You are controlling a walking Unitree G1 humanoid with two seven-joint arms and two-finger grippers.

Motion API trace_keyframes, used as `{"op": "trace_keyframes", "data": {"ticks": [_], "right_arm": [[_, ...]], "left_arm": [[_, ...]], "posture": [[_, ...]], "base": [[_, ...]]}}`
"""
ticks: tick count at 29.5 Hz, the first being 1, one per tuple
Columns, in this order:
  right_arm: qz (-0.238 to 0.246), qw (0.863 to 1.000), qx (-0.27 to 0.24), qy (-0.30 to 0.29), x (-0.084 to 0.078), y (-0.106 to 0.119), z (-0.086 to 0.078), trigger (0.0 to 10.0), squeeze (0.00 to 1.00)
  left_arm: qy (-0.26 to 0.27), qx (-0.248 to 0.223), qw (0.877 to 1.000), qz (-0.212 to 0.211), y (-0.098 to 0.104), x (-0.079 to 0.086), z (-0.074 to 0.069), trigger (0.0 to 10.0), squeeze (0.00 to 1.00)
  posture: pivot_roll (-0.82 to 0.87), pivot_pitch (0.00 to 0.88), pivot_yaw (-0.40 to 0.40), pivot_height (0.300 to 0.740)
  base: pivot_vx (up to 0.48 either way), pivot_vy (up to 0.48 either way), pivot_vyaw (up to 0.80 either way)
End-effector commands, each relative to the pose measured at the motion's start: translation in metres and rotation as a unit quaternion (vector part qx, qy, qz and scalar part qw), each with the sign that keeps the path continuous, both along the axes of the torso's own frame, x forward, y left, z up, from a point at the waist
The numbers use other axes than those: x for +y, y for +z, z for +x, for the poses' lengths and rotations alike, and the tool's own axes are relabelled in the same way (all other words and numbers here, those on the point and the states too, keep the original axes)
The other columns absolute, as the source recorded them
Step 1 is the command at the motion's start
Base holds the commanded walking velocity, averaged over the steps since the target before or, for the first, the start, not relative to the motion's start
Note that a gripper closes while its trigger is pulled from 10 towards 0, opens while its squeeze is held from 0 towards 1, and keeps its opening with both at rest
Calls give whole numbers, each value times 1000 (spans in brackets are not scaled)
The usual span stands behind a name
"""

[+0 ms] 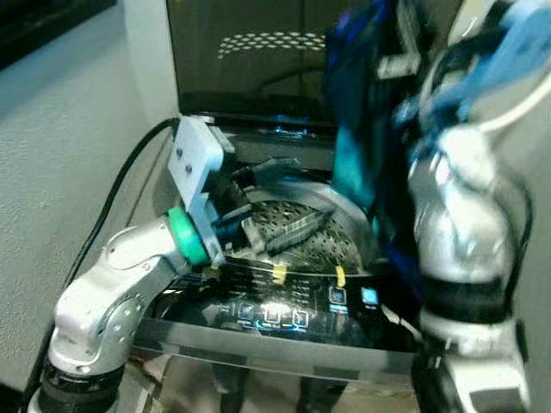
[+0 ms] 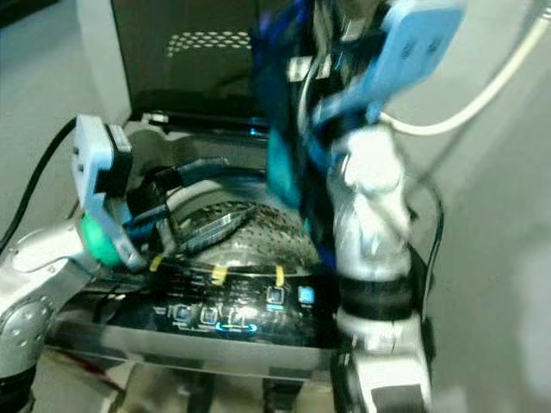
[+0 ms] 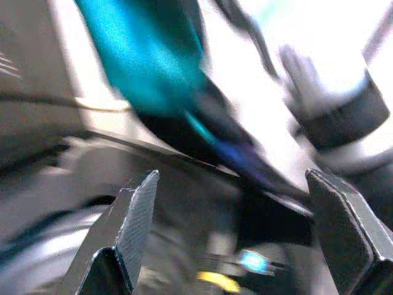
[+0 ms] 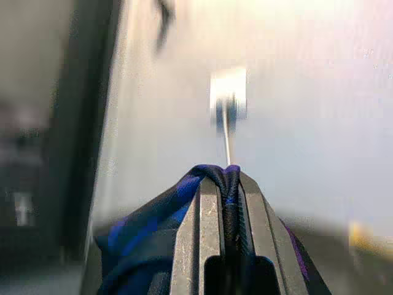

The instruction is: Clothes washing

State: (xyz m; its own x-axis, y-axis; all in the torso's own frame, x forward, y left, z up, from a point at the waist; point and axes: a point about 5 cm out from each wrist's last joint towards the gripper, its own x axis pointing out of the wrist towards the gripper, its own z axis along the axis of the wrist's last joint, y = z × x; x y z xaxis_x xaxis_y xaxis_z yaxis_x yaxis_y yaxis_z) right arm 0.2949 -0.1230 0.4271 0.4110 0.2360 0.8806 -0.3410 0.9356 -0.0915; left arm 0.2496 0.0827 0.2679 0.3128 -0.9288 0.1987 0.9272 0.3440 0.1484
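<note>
Right gripper [image 4: 225, 203] pinching blue garment [image 1: 362, 129], hanging vertically.

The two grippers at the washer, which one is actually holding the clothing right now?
The right gripper: its fingers are clamped on the blue garment raised over the washing machine. The left gripper is open over the drum, holding nothing.

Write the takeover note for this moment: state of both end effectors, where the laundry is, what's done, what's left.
Right end effector: shut on the blue garment, held high above the washer's open drum.
Left end effector: open, holding nothing, poised over the drum's left side.
Washer lid is up; control panel is lit.
Done: garment picked up and brought over the opening.
Left: lower and release it into the drum, then close the lid and start the wash.
</note>
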Motion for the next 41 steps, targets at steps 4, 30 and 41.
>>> {"op": "trace_keyframes", "data": {"ticks": [4,30,41], "right_arm": [[1,995,-52,81,7,22,-21,10000,0],[17,997,45,56,-22,-15,-12,10000,0],[-200,941,246,-118,-44,-158,24,10000,0]], "left_arm": [[-53,46,997,-8,-17,-25,5,10000,0],[419,-109,899,-63,62,19,152,10000,0],[384,-150,911,-32,39,42,128,10000,0]], "posture": [[53,0,51,740],[-45,0,114,740],[11,0,80,740]], "base": [[0,0,0],[0,0,0],[0,0,0]]}}
